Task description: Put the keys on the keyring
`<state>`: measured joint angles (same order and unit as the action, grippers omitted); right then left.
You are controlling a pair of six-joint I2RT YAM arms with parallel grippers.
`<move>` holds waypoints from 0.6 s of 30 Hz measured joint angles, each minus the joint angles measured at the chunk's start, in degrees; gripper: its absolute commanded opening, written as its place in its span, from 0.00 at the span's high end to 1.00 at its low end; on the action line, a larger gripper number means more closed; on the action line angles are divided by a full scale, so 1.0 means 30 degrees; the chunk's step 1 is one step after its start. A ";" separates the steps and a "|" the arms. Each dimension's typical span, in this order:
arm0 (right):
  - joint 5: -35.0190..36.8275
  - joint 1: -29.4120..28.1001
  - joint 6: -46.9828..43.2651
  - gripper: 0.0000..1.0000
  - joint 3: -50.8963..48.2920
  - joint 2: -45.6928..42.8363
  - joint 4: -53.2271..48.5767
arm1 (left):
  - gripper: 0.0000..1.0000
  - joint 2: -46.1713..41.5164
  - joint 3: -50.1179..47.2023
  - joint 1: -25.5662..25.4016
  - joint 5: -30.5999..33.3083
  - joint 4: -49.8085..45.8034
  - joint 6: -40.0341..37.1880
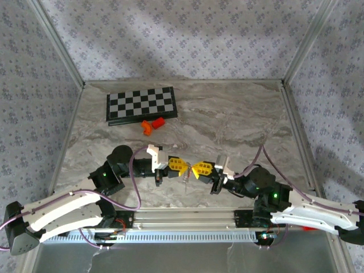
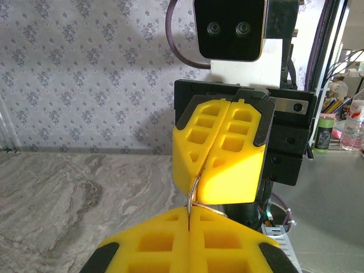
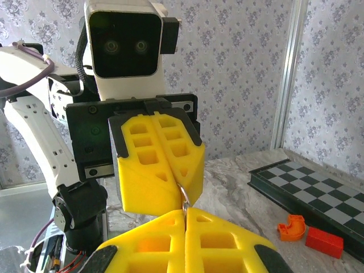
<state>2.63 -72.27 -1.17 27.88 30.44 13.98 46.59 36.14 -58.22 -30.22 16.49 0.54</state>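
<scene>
Shut tight, the left gripper (image 1: 181, 165) and the right gripper (image 1: 197, 169) meet tip to tip, each with its yellow jaws pressed fully together. They sit on the near side of the chessboard (image 1: 141, 104), well apart from it and high over the marble-patterned table (image 1: 239, 119). A thin silver curve of wire bridges the small gap between the two sets of tips, and I take it for the keyring (image 2: 194, 192). One end disappears into the seam of the right gripper and the other into the seam of the left gripper, so both appear clamped on the same metal. I cannot make out its red tag, and whether a key is caught in either seam is too small to tell. Facing each other this closely suits threading, since one side can steady the ring while the other works a key along the wire. An orange curved piece (image 1: 147, 127) and a red block (image 1: 158, 121) lie just beside the chessboard's near edge, close together and well away from the tips. By my judgement nothing stands in the way of the work, though the jaws themselves hide most of the wire.
</scene>
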 measured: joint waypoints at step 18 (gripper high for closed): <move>0.0146 -0.0051 -0.0284 1.00 0.0000 -0.0211 0.0007 | 1.00 -0.0036 0.0000 0.0000 0.0000 -0.0138 0.0000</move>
<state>3.07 -72.42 -2.02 27.88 29.80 14.00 46.48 36.14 -58.22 -30.22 16.08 0.54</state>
